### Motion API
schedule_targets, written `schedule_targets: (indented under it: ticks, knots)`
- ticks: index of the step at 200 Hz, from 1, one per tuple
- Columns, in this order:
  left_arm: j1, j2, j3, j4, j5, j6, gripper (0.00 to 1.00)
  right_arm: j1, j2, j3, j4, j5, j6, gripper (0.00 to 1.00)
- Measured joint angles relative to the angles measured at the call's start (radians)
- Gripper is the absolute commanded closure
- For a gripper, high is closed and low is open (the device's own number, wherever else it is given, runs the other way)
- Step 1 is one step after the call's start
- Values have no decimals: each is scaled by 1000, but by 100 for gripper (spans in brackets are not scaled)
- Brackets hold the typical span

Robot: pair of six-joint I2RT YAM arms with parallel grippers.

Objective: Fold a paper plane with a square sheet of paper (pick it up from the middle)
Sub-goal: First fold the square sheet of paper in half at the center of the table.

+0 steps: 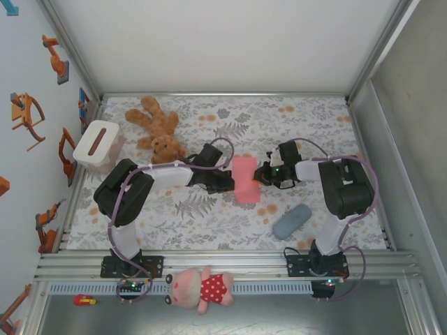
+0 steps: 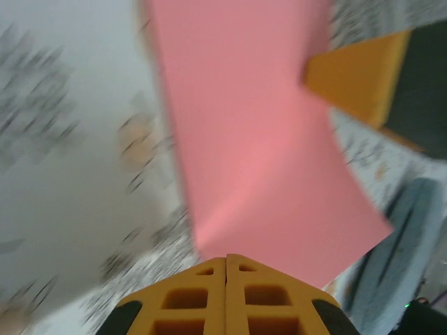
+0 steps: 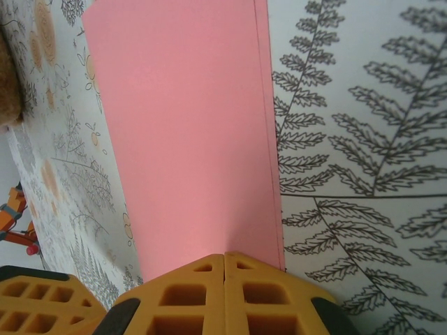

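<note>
The square sheet of paper (image 1: 245, 179), salmon pink, is folded into a narrow double-layered oblong at the middle of the floral table. My left gripper (image 1: 232, 183) is shut on its left edge. In the left wrist view the paper (image 2: 258, 139) rises in a curve from the closed fingertips of that gripper (image 2: 225, 259); this view is blurred. My right gripper (image 1: 260, 176) is shut on the opposite edge. In the right wrist view the paper (image 3: 185, 125) runs out from that gripper (image 3: 224, 255), with two layers showing along its right side.
A brown teddy bear (image 1: 158, 129) lies at the back left beside a white box (image 1: 97, 143). A grey-blue pouch (image 1: 292, 220) lies at the front right, near the right arm's base. A pink plush toy (image 1: 202, 288) rests on the front rail.
</note>
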Motion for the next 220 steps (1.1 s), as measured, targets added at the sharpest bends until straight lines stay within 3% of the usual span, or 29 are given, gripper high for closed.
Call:
schedule_targets:
  ticks: [87,220]
  knots:
    - [-33,166,116,14,66,-6,100,0,-4,-14,26,2,23,100]
    - [-115,25,-77,35,13,111,100,0,-6,-17,34,2,24,100]
